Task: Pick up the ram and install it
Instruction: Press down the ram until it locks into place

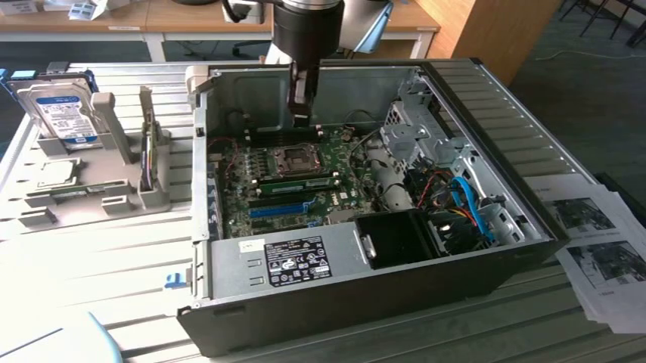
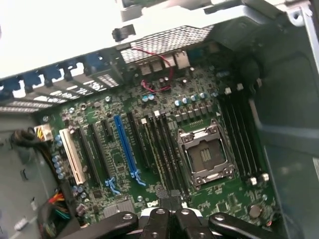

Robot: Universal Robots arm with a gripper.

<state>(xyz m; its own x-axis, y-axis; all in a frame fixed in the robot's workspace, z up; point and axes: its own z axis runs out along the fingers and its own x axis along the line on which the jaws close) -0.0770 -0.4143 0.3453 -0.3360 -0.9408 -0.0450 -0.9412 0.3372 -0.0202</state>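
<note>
Closed gripper (image 2: pixel 169 211) over motherboard (image 2: pixel 149 149), nothing visibly held

Black cylindrical wrist, slim black tool (image 1: pixel 301 113) with jointed linkages

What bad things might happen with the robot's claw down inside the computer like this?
The shut gripper hangs low over the motherboard, close to the open processor socket; a small slip might knock it. The dark memory slots sit tightly side by side, so a push might land on the wrong one or go in crooked.
</note>
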